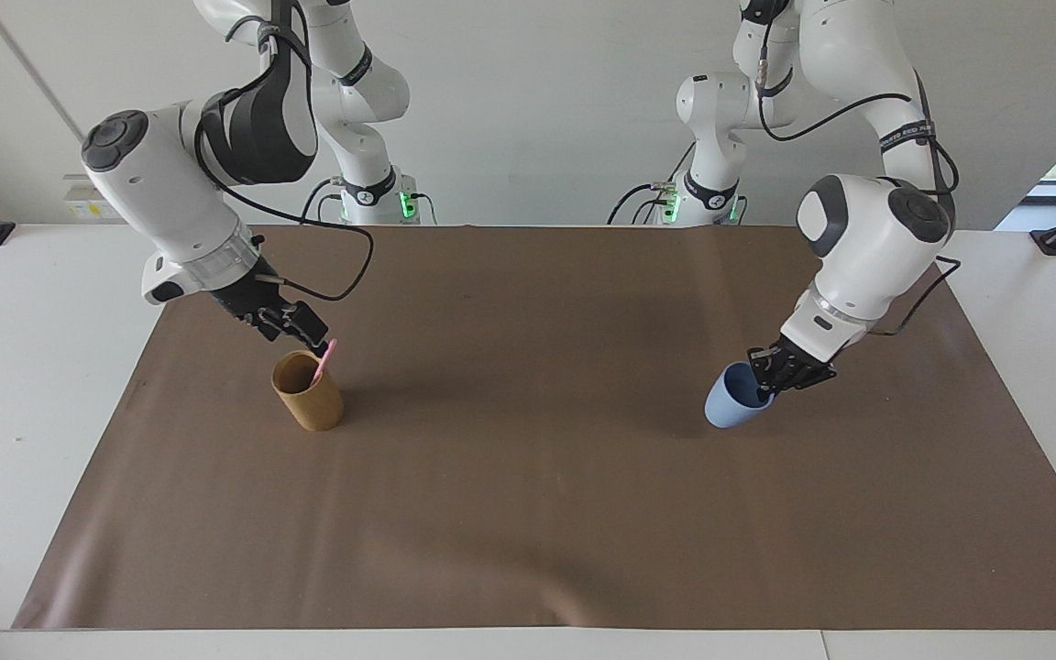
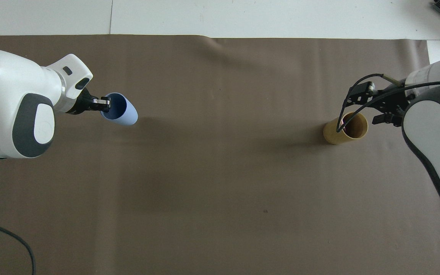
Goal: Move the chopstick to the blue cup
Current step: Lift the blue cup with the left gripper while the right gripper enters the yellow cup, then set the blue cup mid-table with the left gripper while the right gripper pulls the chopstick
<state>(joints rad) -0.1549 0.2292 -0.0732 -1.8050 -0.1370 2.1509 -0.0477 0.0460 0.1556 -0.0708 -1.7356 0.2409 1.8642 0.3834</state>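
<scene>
The job has only just started. The pink chopstick [image 1: 326, 357] stands in the brown cup [image 1: 308, 391], leaning on the rim with its top poking out. The brown cup sits on the worktop [image 1: 528, 513] toward the right arm's end.

The right tool [image 1: 294, 325] is down by the top of the chopstick, just above the brown cup. Its tips are spread apart and it is not holding anything yet. It looks ready to pinch the stick.

The left tool [image 1: 771, 374] is pressed together on the rim of the blue cup [image 1: 730, 403]. The blue cup is upright, with its mouth turned up toward the tool. It is toward the left arm's end, well apart from the brown cup. Nothing is inside it.

Still left, I think: pinch the chopstick, lift it out, carry it across, and drop it into the blue cup.
</scene>
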